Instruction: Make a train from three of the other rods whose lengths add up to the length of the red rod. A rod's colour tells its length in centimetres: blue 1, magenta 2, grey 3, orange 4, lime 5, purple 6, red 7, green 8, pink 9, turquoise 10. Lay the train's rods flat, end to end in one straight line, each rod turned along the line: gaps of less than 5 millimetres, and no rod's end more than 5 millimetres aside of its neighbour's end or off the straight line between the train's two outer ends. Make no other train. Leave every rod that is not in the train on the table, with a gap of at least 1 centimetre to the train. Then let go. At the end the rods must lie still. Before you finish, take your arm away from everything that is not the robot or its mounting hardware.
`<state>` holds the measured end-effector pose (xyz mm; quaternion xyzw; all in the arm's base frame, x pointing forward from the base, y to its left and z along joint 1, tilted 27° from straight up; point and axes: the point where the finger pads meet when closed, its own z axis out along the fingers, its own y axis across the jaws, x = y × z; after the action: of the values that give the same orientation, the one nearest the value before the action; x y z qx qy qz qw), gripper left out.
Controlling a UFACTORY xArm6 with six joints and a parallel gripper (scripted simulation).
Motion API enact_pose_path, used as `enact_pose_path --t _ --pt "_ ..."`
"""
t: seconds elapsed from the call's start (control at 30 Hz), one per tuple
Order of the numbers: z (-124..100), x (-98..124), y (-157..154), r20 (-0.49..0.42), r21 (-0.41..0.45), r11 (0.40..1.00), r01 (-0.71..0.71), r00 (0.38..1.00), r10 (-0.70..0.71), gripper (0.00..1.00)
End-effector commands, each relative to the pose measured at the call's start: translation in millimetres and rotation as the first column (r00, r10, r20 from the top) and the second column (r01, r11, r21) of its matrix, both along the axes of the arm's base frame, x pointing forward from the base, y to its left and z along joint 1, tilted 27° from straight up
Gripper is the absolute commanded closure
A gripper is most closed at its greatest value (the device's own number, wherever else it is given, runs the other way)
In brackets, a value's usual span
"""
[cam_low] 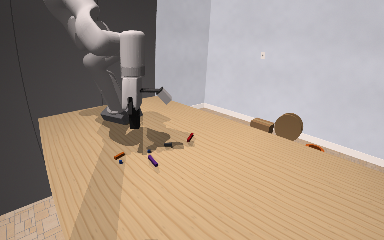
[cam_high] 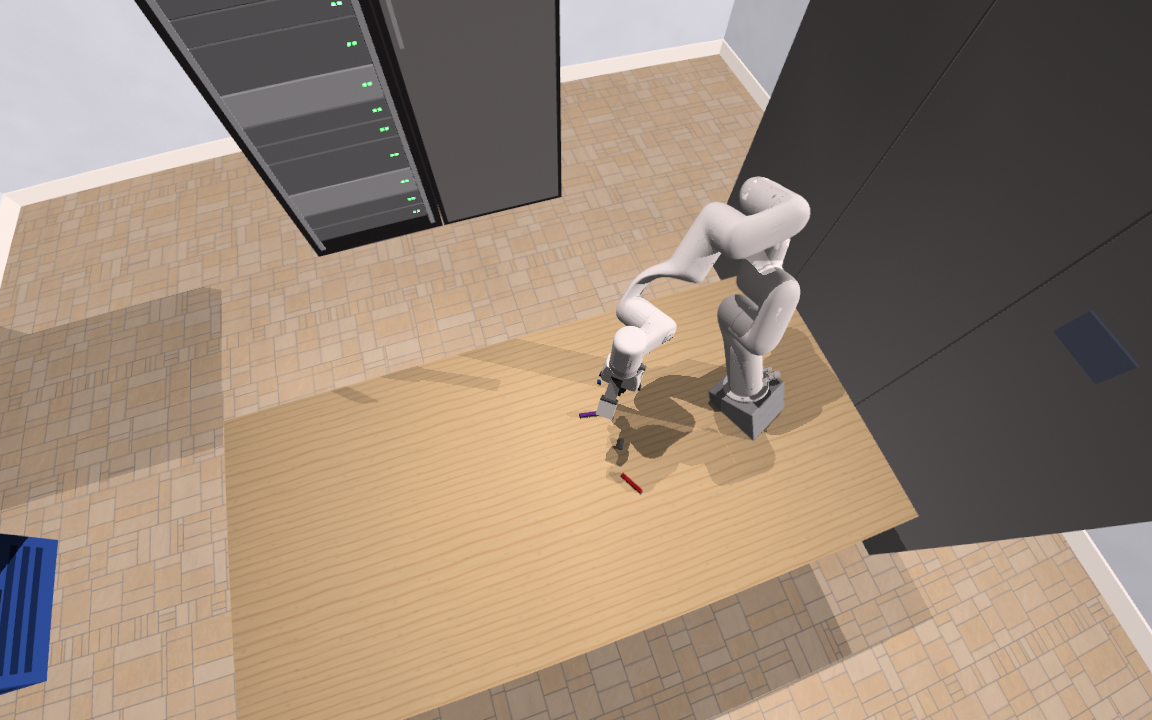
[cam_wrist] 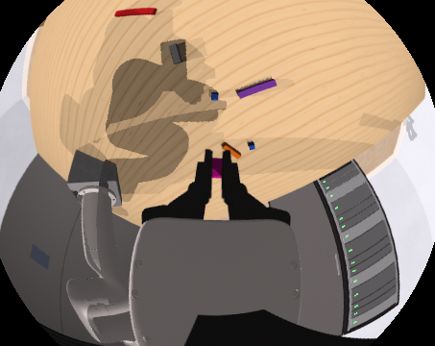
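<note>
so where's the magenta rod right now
The magenta rod is pinched in the gripper, lifted off the table; in the wrist view it sits just left of the orange rod.

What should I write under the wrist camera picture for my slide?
Gripper shut on a magenta rod, lifted above the orange rod on the wooden table.

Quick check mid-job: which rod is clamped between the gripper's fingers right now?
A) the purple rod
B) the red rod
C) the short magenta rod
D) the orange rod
C: the wrist view shows a short magenta rod pinched between the black gripper fingertips, raised above the wooden table; the orange rod, purple rod and red rod lie on it.
</note>
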<state>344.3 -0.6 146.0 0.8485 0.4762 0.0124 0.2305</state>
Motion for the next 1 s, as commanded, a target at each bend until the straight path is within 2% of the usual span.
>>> enact_pose_path --t 0.0,0.07,0.13,0.2,0.33,0.97 --pt "2 1 1 0.004 0.001 1.0 -0.001 1.0 0.001 0.96" --pt "1 4 5 0.004 0.002 1.0 0.002 1.0 -0.002 0.96" --pt "-3 15 22 0.009 0.006 1.0 0.013 1.0 -0.013 0.96" --pt "-3 15 22 0.009 0.006 1.0 0.013 1.0 -0.013 0.96" --pt "-13 33 56 0.017 0.01 0.999 0.032 0.999 -0.032 0.96" --pt "-17 35 55 0.018 0.01 0.999 0.033 0.999 -0.033 0.96"
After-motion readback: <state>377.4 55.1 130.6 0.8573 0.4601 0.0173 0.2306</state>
